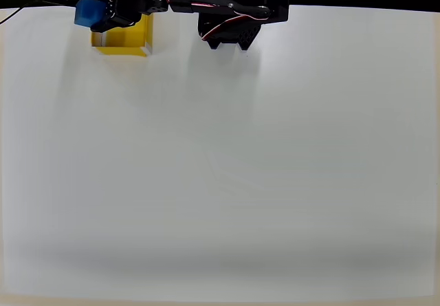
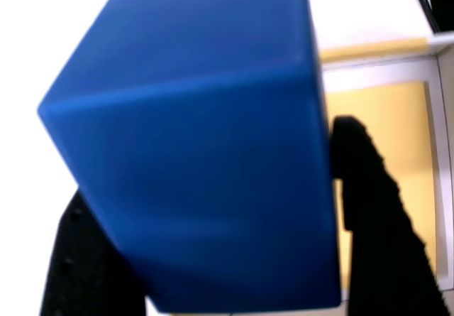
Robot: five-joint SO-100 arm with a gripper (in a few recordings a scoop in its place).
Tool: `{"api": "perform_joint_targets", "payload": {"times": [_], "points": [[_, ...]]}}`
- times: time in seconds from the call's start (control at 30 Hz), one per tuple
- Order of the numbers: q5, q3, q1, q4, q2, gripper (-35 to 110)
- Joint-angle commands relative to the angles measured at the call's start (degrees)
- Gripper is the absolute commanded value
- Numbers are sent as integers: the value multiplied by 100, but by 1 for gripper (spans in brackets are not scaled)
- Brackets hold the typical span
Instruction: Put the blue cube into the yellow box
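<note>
Cube held up at the box's left edge, far top-left of the table.

Seen in the overhead view: blue cube [image 1: 86, 12] clamped in the gripper [image 1: 103, 18], set over the left wall of the yellow box [image 1: 127, 41], partly beyond it. Box resting on the table [image 1: 220, 182] near the top edge, left of the arm's base [image 1: 227, 34]. In the wrist view: cube [image 2: 198, 153] wedged between two fingers [image 2: 376, 209], box floor [image 2: 383, 117] behind and right of it.

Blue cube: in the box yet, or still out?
Out. The cube is clamped between the gripper fingers; overhead it sits at the box's left edge, and the wrist view shows the yellow floor off to its right.
</note>
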Motion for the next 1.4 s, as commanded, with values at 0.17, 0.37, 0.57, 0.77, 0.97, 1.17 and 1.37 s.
{"api": "perform_joint_targets", "payload": {"times": [0.17, 0.37, 0.57, 0.77, 0.97, 1.17, 1.37], "points": [[-62, -97, 149, 448, 44, 8], [-88, 105, 149, 483, -237, 8], [-132, 378, 158, 369, -527, 8], [-79, 510, 158, 264, -668, 8], [-141, 686, 167, 158, -642, 23], [-352, 721, 176, 255, -281, 35], [-554, 237, 272, 1099, 387, 36]]}}
